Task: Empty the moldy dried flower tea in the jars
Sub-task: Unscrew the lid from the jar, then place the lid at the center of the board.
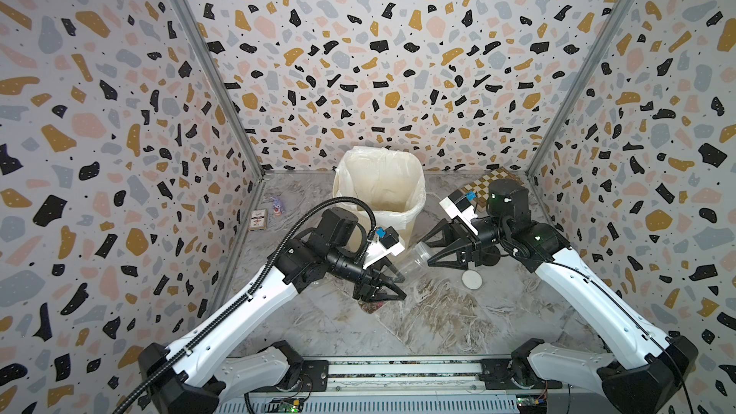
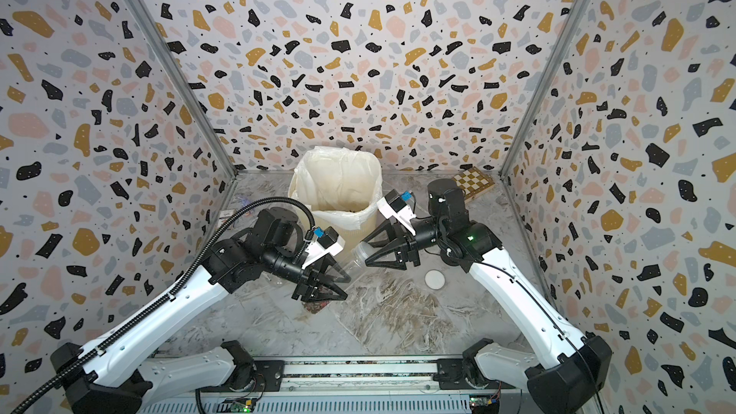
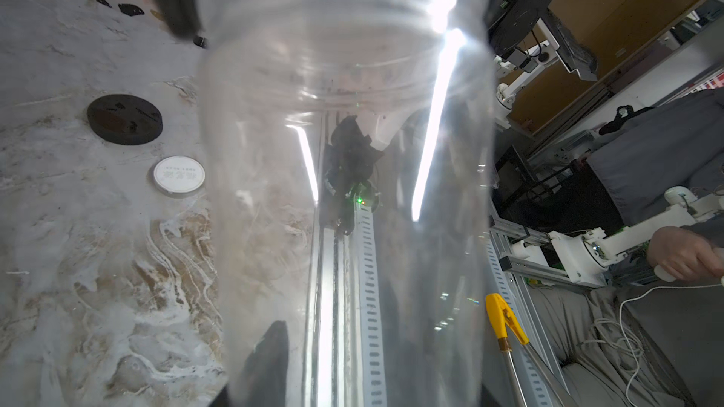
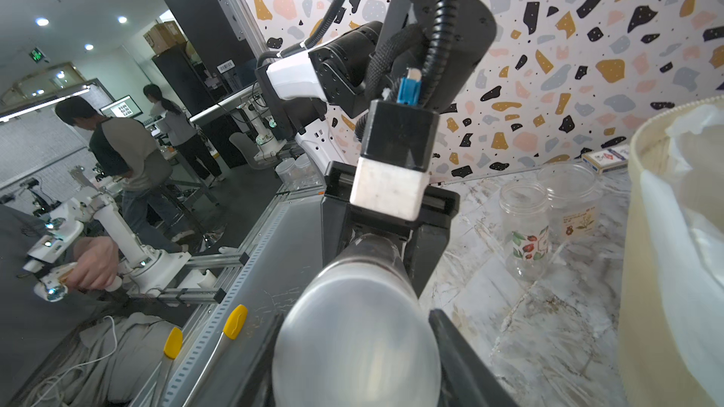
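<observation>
Above the middle of the tabletop [image 1: 418,332], left jaws clamp the tall slim clear plastic jar [image 1: 416,260] mid-body, right jaws pinch, seemingly, its lid [image 4: 352,342]; probably light, slick, thin-walled.

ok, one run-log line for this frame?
left gripper: shut on tall clear jar | right gripper: shut on same jar's other end | jar: off table, beside bin | white lid: loose on table
</observation>
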`<action>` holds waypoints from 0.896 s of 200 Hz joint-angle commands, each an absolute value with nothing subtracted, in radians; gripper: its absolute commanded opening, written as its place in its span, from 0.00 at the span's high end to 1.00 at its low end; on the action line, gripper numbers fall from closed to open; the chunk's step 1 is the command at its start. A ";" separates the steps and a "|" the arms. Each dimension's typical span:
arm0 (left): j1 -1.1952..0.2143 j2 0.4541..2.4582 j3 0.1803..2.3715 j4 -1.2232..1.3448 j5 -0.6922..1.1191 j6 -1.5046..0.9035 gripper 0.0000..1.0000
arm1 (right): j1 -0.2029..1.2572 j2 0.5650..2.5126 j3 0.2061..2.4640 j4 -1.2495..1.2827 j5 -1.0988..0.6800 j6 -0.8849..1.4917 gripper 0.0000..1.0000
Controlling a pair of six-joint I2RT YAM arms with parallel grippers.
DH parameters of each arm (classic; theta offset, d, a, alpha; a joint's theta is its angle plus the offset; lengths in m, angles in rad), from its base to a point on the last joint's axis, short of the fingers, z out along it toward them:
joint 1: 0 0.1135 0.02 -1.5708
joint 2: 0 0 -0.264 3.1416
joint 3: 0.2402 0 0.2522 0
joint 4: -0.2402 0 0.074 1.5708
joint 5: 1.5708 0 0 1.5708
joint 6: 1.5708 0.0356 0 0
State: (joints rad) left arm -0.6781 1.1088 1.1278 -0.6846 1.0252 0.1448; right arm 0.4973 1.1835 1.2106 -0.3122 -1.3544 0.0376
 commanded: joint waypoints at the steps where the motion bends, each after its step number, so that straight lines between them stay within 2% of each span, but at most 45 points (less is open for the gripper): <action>1: -0.670 1.080 1.115 -0.693 1.008 0.174 0.63 | 0.462 1.186 1.213 -0.261 -1.368 0.122 0.62; 25: -0.668 1.077 1.109 -0.694 1.005 0.176 0.63 | 0.463 1.176 1.211 -0.252 -1.365 0.134 0.63; 53: -0.660 1.069 1.100 -0.693 0.981 0.178 0.63 | 0.438 1.164 1.203 -0.261 -1.265 0.171 0.62; 98: -0.640 1.038 1.088 -0.689 0.891 0.179 0.63 | 0.252 1.178 1.149 -0.331 -1.142 0.279 0.63; 140: -0.608 1.002 1.065 -0.661 0.845 0.166 0.63 | 0.163 1.154 1.061 -0.417 -0.845 0.274 0.62; 179: -0.592 0.981 1.053 -0.666 0.842 0.173 0.63 | 0.157 1.213 0.966 -0.410 -0.542 0.274 0.61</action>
